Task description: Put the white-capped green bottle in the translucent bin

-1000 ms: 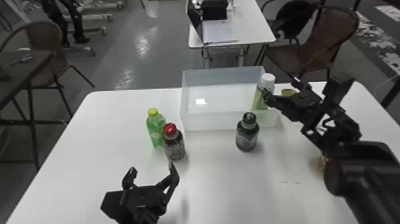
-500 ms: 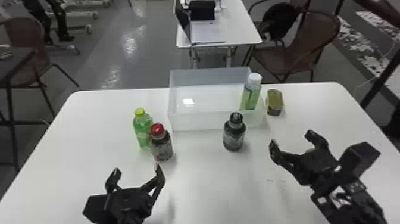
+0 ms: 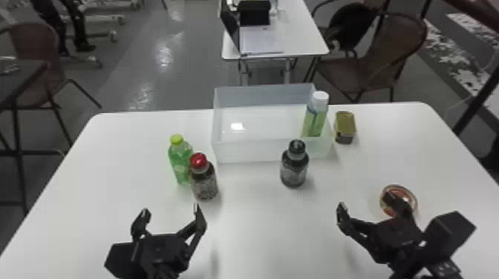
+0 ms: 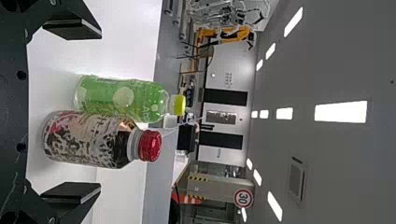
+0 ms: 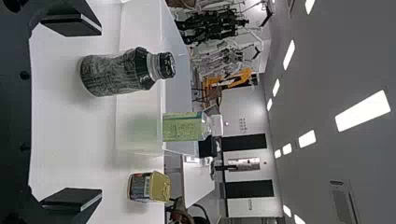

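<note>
In the translucent bin [image 3: 252,151], white-capped green bottle [image 3: 315,119], base indistinct.

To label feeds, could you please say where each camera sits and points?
Head: on the head, facing forward and down; table, left gripper, right gripper.
Left wrist: on that wrist, facing the red-capped bottle past both fingers.
Right wrist: on that wrist, facing the bin past both fingers.
Head and right wrist share the dark bottle.

Tabletop [image 3: 260,230]: bin [image 3: 252,152] at far edge, first bottle [image 3: 315,120] inside, right end; canister [image 3: 345,126] right of it. Before bin: second bottle [image 3: 294,168]; leftward, third bottle [image 3: 204,183], fourth bottle [image 3: 180,157] behind-left. Nearer right: tin [image 3: 412,198].
</note>
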Robot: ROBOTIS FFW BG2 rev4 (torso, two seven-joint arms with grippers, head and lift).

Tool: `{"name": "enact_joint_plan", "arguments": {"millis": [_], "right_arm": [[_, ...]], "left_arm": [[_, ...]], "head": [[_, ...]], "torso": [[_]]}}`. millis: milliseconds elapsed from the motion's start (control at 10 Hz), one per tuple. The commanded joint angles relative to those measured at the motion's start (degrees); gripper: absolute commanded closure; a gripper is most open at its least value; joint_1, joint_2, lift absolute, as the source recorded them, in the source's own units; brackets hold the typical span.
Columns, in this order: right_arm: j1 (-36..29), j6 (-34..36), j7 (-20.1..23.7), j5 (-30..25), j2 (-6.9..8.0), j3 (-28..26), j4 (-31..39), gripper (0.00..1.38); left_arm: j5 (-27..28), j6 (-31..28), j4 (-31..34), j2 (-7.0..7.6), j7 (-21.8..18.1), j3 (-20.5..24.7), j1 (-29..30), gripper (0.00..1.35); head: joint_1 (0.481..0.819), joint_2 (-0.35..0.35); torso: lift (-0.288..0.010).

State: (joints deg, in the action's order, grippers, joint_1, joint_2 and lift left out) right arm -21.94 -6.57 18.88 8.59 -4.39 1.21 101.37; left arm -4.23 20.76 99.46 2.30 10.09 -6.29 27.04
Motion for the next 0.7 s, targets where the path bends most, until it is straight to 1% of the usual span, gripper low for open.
{"name": "enact_joint_plan", "arguments": {"millis": [0,100,300,600], "right_arm": [[-0.91,-2.31,-2.62,-0.5,0.62,0.03,0.14,0.07],[-1.61,-3.19,-4.47,0.03,0.7,0.03,0.14,0.07],[-1.61,-3.19,-4.47,0.11,0.62,0.03,0.14,0.07],[-1.35,-3.19,-4.38,0.38,0.44,0.03,-0.39,0.07]], "left_arm": [[0.1,-0.11,0.03,-0.1,0.02,-0.04,0.03,0.15],[0.19,-0.11,0.03,-0.19,0.02,-0.04,0.03,0.15],[0.28,-0.02,0.2,-0.1,0.02,0.05,0.03,0.15],[0.54,-0.28,0.29,-0.19,0.02,-0.04,-0.06,0.15]], "head": [[0.695,0.065],[0.695,0.059],[0.695,0.046],[0.695,0.044]], "torso": [[-0.116],[-0.116],[-0.116],[-0.116]]}}
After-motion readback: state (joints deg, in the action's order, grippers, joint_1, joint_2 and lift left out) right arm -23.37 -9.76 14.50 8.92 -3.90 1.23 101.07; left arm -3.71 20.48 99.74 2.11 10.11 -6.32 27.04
